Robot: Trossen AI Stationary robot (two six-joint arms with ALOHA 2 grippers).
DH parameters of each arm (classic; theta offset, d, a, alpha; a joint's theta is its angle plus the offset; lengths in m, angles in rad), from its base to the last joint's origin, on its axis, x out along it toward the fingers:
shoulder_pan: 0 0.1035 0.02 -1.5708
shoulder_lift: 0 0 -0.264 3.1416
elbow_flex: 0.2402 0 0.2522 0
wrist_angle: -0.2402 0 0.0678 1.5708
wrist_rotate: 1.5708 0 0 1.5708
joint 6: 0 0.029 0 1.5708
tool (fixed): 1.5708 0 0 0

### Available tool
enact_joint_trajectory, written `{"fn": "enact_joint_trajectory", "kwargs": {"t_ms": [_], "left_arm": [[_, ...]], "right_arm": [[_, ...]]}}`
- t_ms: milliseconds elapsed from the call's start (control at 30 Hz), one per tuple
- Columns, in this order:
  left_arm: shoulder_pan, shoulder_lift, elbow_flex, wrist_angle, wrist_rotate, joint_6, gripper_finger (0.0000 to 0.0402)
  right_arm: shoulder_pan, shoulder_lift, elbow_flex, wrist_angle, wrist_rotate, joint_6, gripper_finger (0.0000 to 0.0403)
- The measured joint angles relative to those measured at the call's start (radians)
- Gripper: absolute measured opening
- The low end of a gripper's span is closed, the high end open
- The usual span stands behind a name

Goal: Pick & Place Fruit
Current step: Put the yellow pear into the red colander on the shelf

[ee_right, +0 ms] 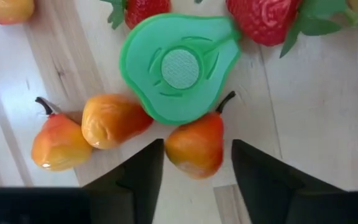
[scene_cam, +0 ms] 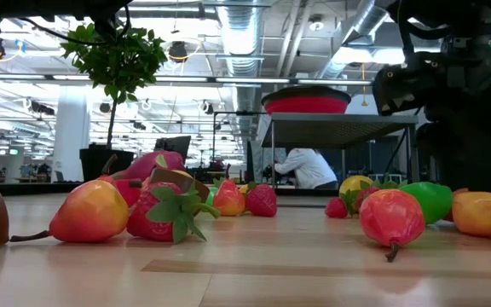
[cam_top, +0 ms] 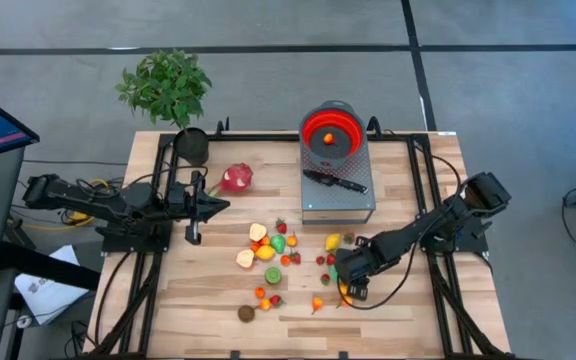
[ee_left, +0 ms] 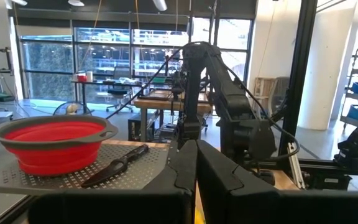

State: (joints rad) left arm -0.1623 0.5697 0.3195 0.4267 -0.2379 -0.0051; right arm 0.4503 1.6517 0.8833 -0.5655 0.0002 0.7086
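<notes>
Down on the wood, the right gripper (ee_right: pixel 194 163) stands with its two fingers parted on either side of one small red-orange pear (ee_right: pixel 196 145); whether they press it cannot be told. Just beside lie two more orange-red fruits (ee_right: pixel 112 118), a green pear half (ee_right: pixel 179 65) and two strawberries (ee_right: pixel 263 18). The rest of the fruit (cam_top: pixel 271 245), but for one orange piece in the red bowl, is scattered across the table (cam_top: pixel 408 310), the single dragon fruit (cam_top: pixel 236 178) apart. The left gripper (cam_top: pixel 196 207) hangs clenched and empty. One red bowl (cam_top: pixel 329 130) and one knife (cam_top: pixel 334 181) rest on a grey stand.
</notes>
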Motion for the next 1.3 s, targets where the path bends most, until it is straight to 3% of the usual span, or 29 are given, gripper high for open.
{"fn": "enact_joint_trajectory", "kwargs": {"t_ms": [200,300,933,1300], "left_arm": [[0.0,0.0,0.0,0.0,0.0,0.0,0.0003],[0.0,0.0,0.0,0.0,0.0,0.0,0.0003],[0.0,0.0,0.0,0.0,0.0,0.0,0.0003],[0.0,0.0,0.0,0.0,0.0,0.0,0.0003]], "right_arm": [[0.0,-0.002,0.0,0.001,0.0,0.0,0.0102],[0.0,-0.002,0.0,0.001,0.0,0.0,0.0085],[-0.016,-0.002,0.0,0.004,-0.002,0.0,0.0086],[-0.016,-0.002,0.033,-0.004,-0.011,0.121,0.0086]]}}
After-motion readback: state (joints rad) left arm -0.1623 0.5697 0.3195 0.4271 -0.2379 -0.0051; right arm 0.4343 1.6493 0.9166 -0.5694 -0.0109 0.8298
